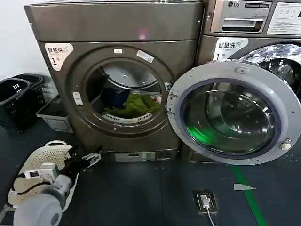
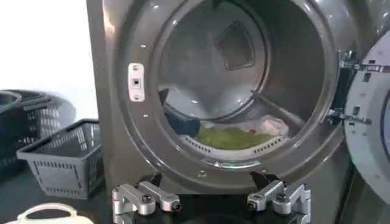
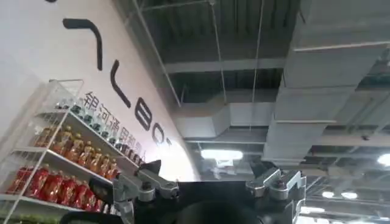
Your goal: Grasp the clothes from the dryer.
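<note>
One clothes [image 1: 134, 104] heap sprawls sideways across dryer [image 1: 113, 28] drum.

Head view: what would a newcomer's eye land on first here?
Probably the dryer, its round door swung wide open to the right. Inside the drum lie the clothes, mostly yellow-green. The left gripper hovers low in front of the machine, fingers open.

Dryer [image 1: 117, 80] sticker [image 1: 57, 55]: I read Chinese characters and a "1" at its upper left corner.
Neighbouring machine [image 1: 254, 28] panel: I read "LG" [image 1: 233, 4].
Its sticker [image 1: 229, 48]: the same Chinese brand, with a "1".
Wall lettering [image 3: 116, 91]: large dark letters and Chinese characters; I cannot read them.
</note>
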